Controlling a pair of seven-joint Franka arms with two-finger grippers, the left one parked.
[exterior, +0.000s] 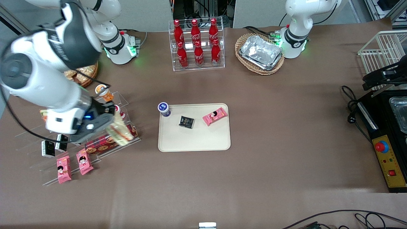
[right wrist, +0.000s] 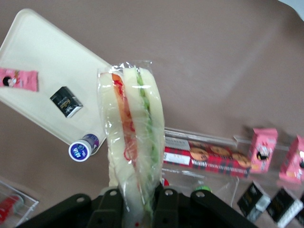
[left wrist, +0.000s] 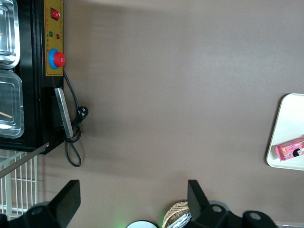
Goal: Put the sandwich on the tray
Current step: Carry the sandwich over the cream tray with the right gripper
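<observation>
My right gripper (exterior: 109, 125) (right wrist: 138, 204) is shut on the sandwich (right wrist: 133, 137) (exterior: 120, 130), a clear-wrapped wedge of pale bread with a red and green filling. It hangs above the clear snack rack (exterior: 76, 143) at the working arm's end of the table. The cream tray (exterior: 194, 140) (right wrist: 57, 61) (left wrist: 287, 128) lies flat at the table's middle, apart from the sandwich. On the tray sit a small black packet (exterior: 186, 122) (right wrist: 66, 101) and a pink snack pack (exterior: 215, 116) (right wrist: 18, 79).
A blue-lidded cup (exterior: 163, 109) (right wrist: 82, 148) stands at the tray's corner nearest the rack. The rack holds a red biscuit box (exterior: 100, 144) (right wrist: 206, 156), pink packs (exterior: 63, 168) and black packets (exterior: 48, 149). Cola bottles (exterior: 196, 43) and a basket of foil trays (exterior: 260, 53) stand farther back.
</observation>
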